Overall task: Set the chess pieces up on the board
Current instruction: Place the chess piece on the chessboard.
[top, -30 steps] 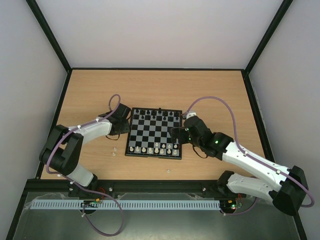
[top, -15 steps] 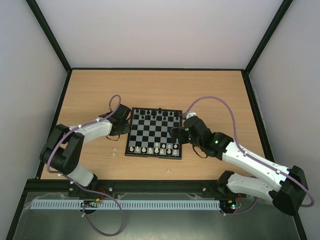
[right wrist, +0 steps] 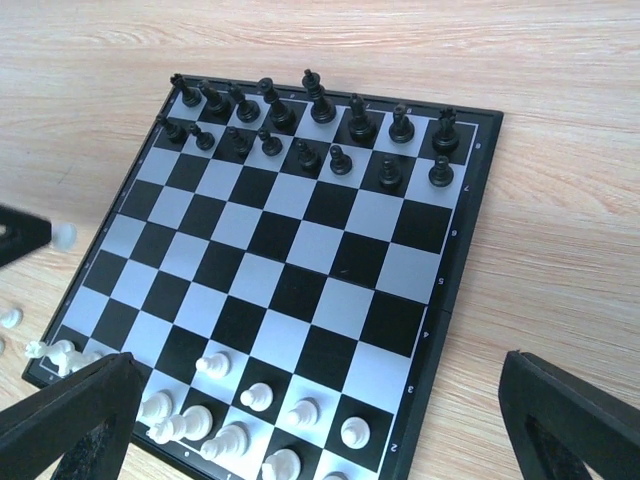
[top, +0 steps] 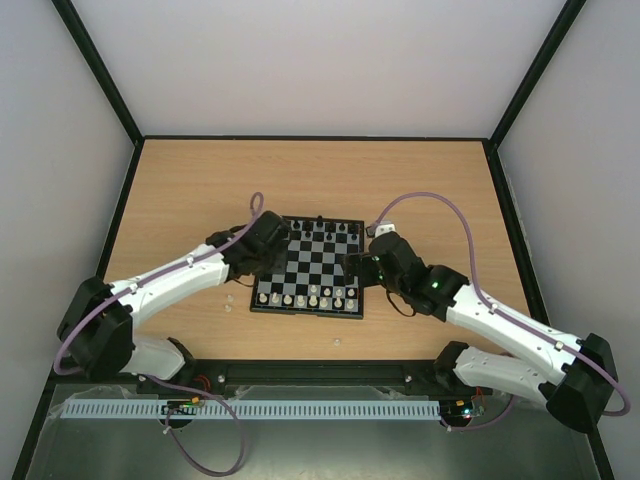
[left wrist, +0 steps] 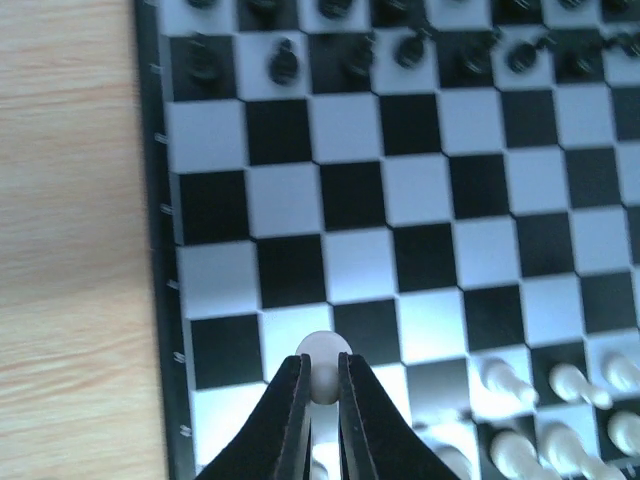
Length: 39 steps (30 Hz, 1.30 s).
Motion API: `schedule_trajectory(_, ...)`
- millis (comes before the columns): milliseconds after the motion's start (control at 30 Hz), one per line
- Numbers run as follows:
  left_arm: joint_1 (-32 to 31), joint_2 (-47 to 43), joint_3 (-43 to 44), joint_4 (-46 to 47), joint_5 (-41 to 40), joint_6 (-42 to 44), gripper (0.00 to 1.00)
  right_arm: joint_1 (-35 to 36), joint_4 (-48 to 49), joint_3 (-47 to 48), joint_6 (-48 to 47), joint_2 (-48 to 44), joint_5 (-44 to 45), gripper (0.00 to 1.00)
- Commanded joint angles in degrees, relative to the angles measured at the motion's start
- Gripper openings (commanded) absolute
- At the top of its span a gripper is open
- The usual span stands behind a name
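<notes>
Left end effector (left wrist: 322, 365) moved over board (left wrist: 352, 192), pinching whitish piece (left wrist: 323, 347)

- tan table top (right wrist: 560, 150): wood-grain laminate, smooth and matt.
- small square black-and-pale chequered board (right wrist: 300, 250): smooth plastic with a faint sheen.
- black chessmen (right wrist: 318, 98): glossy plastic.
- round-headed whitish chess piece (left wrist: 322, 350): frosted, translucent plastic.
- left gripper (left wrist: 320, 362), slim black fingers (left wrist: 290, 430): matt plastic.

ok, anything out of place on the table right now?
Whitish stray pieces lie on the table, off the board: one in front of it, two off its near-left corner. White's rows have gaps. The left pincer is shut on a white pawn above the board.
</notes>
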Motion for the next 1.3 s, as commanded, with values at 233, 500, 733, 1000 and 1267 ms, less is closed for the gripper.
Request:
schedule_trajectory(233, -10.6, 7.0, 4.9, -5.1, 1.2, -1.4, 0.06, 0.0, -0.5, -1.0, 1.9, -6.6, 8.0, 0.99)
schedule_trajectory(500, -13.6, 13.2, 7.4, -3.9, 1.6, -1.6, 0.07, 0.0, -0.6, -1.2, 1.7, -6.9, 8.1, 0.99)
schedule_trajectory(733, -14.9, 15.8, 7.5, -3.1, 1.7, -2.1, 0.07, 0.0, -0.5, -1.3, 1.6, -7.0, 7.8, 0.99)
schedule_trajectory(1000, -15.6, 17.6, 7.7, -2.5, 1.7, -2.5, 0.09, 0.0, -0.5, -1.3, 1.4, -7.0, 7.1, 0.99)
schedule_trajectory(1267, -15.8, 17.6, 7.8, -3.0, 1.0, -2.9, 0.15, 0.0, -0.4, -1.4, 1.4, -6.8, 6.6, 0.99)
